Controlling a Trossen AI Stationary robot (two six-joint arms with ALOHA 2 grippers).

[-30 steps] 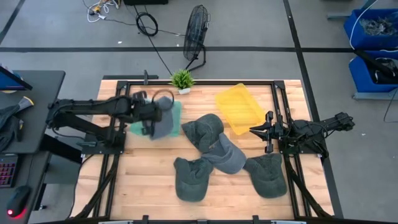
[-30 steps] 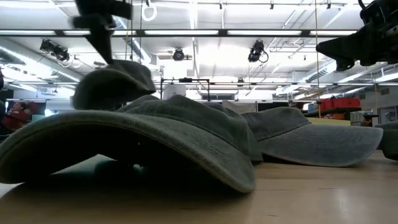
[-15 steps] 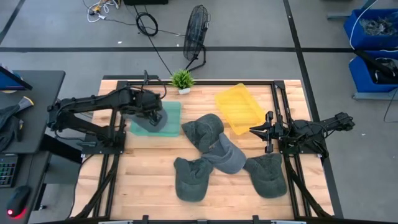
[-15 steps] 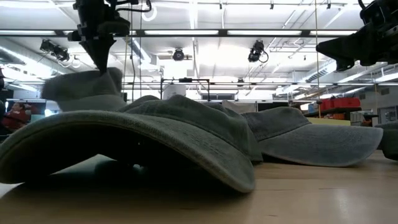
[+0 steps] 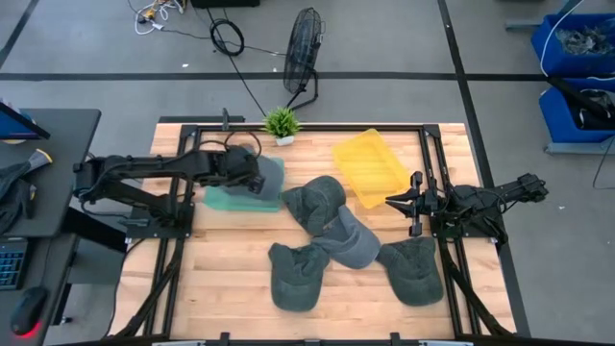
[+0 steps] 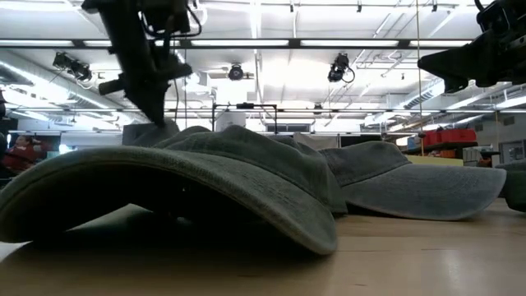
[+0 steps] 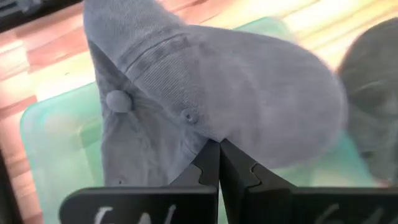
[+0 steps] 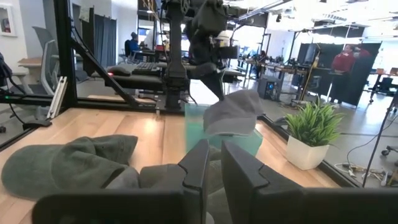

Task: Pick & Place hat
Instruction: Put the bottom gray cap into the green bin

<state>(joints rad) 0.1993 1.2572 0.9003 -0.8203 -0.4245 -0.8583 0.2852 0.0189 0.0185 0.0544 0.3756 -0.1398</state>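
Note:
A grey hat (image 5: pixel 268 176) hangs from my left gripper (image 5: pixel 252 180) over the right part of a green tray (image 5: pixel 219 198). The left wrist view shows the hat's crown with its top button (image 7: pixel 118 101) above the tray's floor (image 7: pixel 56 143). In the low view the hat (image 6: pixel 148 131) sits low behind a nearer hat. My right gripper (image 5: pixel 392 201) waits near the table's right edge, fingers almost together, holding nothing. Several dark green hats (image 5: pixel 332 231) lie on the wood. My left gripper is shut on the grey hat, pinching a fold of its crown cloth (image 7: pixel 210 134) between the two fingers. The fingers (image 6: pixel 160 111) come from above, slanting down. The hat hangs below them over the green tray (image 8: pixel 252 142); whether it rests there I cannot tell.
A yellow tray (image 5: pixel 370 169) lies at the far right of the table, next to the pile of green hats. A small potted plant (image 5: pixel 282 123) stands at the far edge. Bare wood shows along the near left of the table (image 5: pixel 216 269).
My left gripper has come down with the grey hat, from well above the green tray to just over it, and has shifted slightly toward the table's right. The hat has sunk with it and now shows low behind the nearer hat in the low view.

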